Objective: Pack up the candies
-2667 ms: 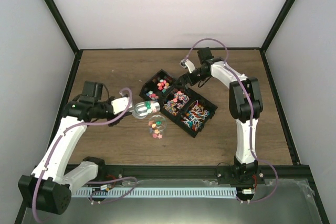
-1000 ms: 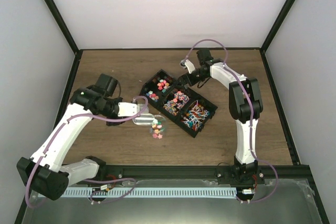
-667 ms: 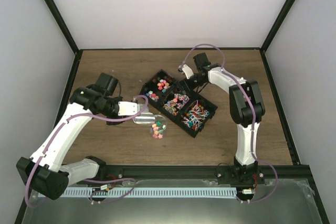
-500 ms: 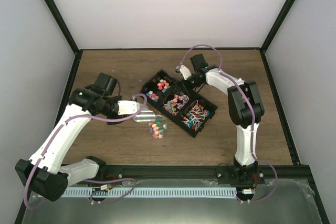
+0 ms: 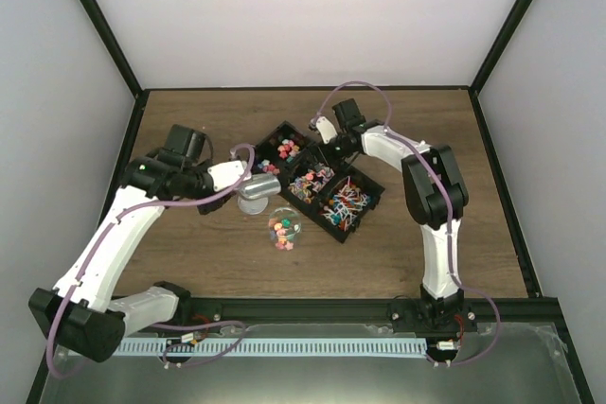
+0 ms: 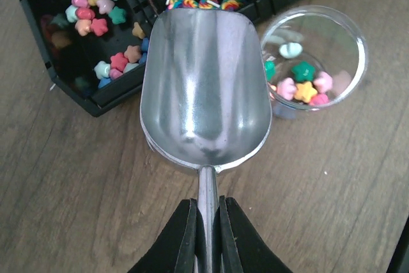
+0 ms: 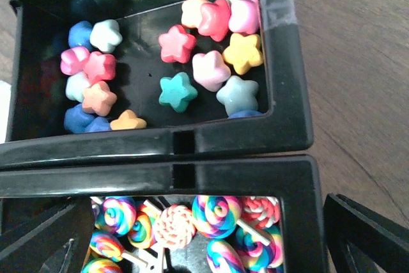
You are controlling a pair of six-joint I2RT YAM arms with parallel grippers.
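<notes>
The candies lie in a black three-bin tray (image 5: 333, 169). Its far bin holds star candies (image 7: 211, 62) and its middle bin holds lollipops (image 7: 217, 222). A clear round jar (image 5: 282, 227) stands in front of the tray with a few star candies (image 6: 305, 87) in it. My left gripper (image 6: 206, 208) is shut on the handle of an empty metal scoop (image 6: 204, 87). The scoop's mouth is held in the air by the tray's near wall, just left of the jar (image 6: 313, 55). My right gripper (image 7: 206, 212) hangs open over the wall between the star and lollipop bins, holding nothing.
The tray's third bin (image 5: 348, 203) holds thin stick-like candies. The tray sits askew mid-table on brown wood (image 5: 426, 224). A black frame (image 5: 502, 186) borders the table, with white walls behind it.
The left arm has drawn the scoop back from over the jar and levelled it, empty, beside the tray. The right gripper has moved left along the tray, and the tray has shifted slightly left.
</notes>
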